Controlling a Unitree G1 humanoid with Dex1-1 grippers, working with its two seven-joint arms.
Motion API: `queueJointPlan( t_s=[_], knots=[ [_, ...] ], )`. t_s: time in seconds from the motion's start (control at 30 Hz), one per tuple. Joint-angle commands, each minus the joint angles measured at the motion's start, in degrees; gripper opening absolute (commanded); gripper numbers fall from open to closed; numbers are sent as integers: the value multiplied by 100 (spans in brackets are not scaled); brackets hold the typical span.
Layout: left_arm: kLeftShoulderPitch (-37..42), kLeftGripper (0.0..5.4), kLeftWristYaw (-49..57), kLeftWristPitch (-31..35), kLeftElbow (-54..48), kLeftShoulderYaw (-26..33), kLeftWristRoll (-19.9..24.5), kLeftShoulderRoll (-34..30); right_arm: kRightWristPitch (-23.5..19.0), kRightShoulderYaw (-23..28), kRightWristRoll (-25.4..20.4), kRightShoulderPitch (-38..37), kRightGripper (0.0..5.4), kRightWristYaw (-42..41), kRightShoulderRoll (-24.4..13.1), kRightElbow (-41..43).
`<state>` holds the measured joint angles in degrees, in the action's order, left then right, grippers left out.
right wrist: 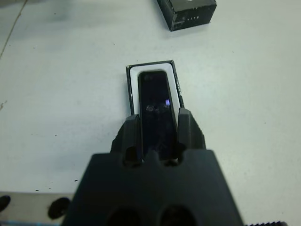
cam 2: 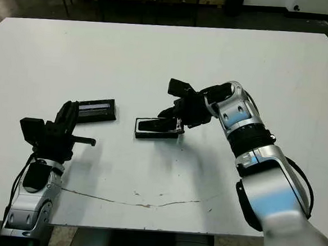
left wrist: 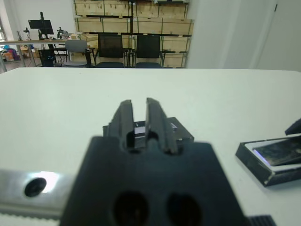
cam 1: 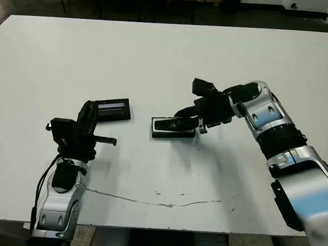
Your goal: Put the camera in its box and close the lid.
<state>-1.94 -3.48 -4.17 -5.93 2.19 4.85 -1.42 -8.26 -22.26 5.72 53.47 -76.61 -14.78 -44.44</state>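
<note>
The box, a shallow black tray with a white lining, lies at the table's middle. The slim black camera lies along it, a purple glint on its face. My right gripper reaches in from the right and is shut on the camera's near end, one finger on each long side. The flat black lid with its grey stripe lies to the left of the box. My left gripper sits just off the lid's left end, its fingers shut on nothing.
A thin dark scratch runs across the white table near its front edge. Chairs and stacked shelves stand beyond the far edge in the left wrist view.
</note>
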Motion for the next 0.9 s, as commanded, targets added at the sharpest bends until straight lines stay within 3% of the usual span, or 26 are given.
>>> queueJointPlan(
  t_s=[0.03, 0.13, 0.43, 0.6, 0.83, 0.9],
  knots=[
    [-95, 0, 22, 19, 22, 13, -10, 12, 79, -49, 30, -47, 48, 178, 217, -47],
    [-113, 0, 22, 65, -7, 14, 2, 7, 55, 50, -36, -28, 66, 83, 62, 63],
    [-74, 0, -21, 18, 87, 36, 14, -18, 338, 618, -367, 84, 271, 62, -590, 555],
    [-65, 0, -21, 56, 71, 40, 7, -32, 1062, 874, -376, 13, 381, 356, -983, 881],
    [-75, 0, -37, 89, 35, 34, -10, -59, 261, 1542, -1182, -248, 538, 353, -1297, 1605],
    [-68, 0, -30, 110, 35, 29, -20, -56, -6, 1686, -1392, -380, 538, 444, -1342, 1910]
  ],
)
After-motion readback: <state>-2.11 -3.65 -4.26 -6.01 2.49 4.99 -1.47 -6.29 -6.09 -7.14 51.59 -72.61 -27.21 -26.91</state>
